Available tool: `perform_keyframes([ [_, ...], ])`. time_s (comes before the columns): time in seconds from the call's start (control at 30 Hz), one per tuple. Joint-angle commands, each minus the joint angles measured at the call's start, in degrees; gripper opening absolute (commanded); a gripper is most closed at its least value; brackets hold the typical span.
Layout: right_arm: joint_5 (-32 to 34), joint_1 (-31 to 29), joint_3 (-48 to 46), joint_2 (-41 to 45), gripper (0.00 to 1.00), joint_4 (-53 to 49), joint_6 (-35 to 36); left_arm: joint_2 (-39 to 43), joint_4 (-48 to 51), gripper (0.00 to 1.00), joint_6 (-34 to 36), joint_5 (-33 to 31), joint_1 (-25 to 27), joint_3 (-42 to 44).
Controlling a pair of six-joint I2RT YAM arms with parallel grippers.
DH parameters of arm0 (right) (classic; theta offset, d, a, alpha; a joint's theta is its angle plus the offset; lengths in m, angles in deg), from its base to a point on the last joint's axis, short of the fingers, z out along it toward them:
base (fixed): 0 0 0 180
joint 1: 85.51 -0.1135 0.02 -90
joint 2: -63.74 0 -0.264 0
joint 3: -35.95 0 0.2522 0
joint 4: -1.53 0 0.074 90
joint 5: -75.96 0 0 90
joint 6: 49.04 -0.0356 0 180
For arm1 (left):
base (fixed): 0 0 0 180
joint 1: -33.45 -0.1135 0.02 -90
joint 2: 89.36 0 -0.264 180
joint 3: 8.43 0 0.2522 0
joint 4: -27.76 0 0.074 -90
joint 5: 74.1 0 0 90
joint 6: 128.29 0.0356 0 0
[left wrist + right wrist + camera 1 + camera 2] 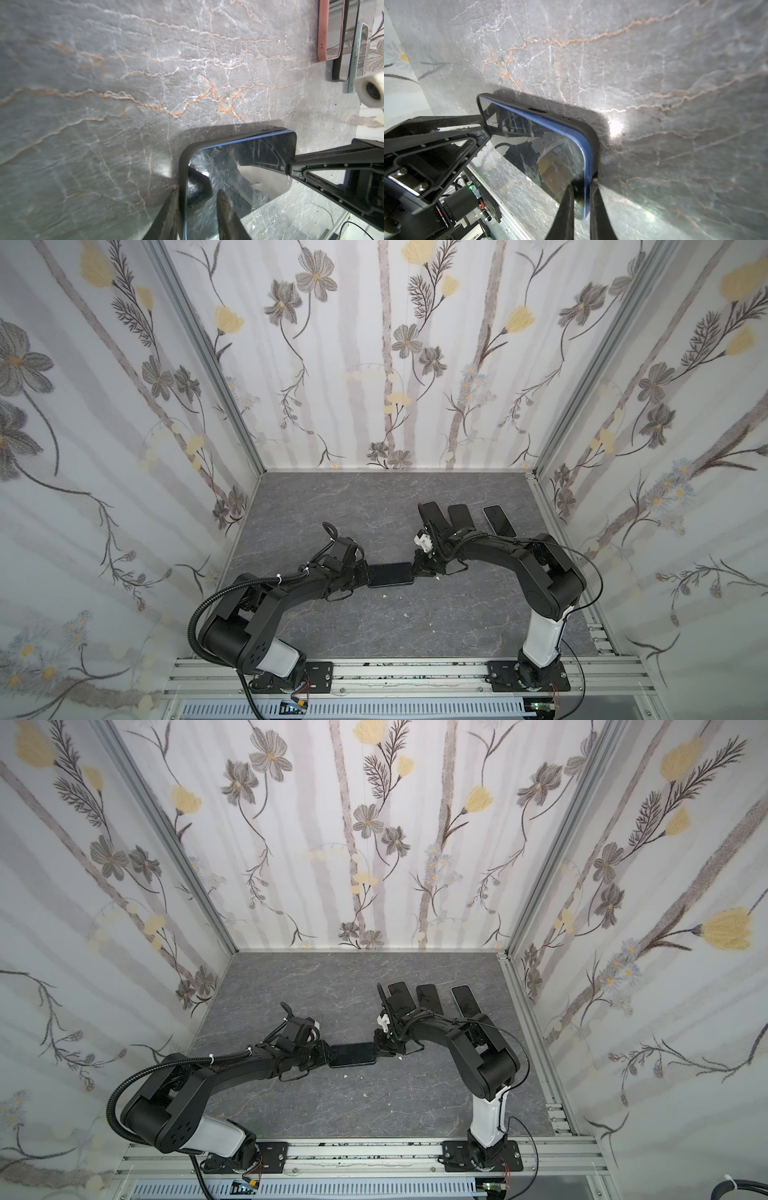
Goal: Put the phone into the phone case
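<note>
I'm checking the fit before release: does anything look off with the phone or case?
Yes. By the right hand, the blue phone stands proud of the black case, blue edge exposed, so apparently not fully seated. White crumbs dot the table.

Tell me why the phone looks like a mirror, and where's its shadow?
Left wrist view: the phone is glossy, so it reflects robot parts; its shadow lies on the table. Right wrist view: same mirror shine, dark shadow behind, and a white glare spot on the table.
</note>
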Motion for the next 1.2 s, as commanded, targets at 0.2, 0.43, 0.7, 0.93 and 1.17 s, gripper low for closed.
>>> perform_keyframes([
  [0.2, 6.5, -1.29, 2.08, 1.7, 0.27, -6.15, 3.32, -0.37, 5.89, 0.31, -0.48, -3.04, 0.29, 2.62],
  [0.43, 7.06, -1.57, 2.54, 2.65, 0.26, -8.38, 3.91, -0.38, 6.23, 0.31, -0.01, -3.59, 0.3, 2.87],
  [0.7, 7.34, -2.44, 2.08, 0.24, 0.12, -8.68, 4.25, -0.17, 6.47, 0.32, 0.13, -3.26, 0.3, 2.45],
  [0.93, 12.68, -3.31, 2.88, -2.08, 0.06, -13.43, 4.97, 0.51, 6.25, 0.34, -0.39, -4.12, 0.34, 2.55],
  [1.17, 16.65, -4.0, 3.25, -4.66, 0.06, -16.33, 5.79, 0.33, 6.34, 0.34, -0.31, -4.04, 0.32, 2.2],
])
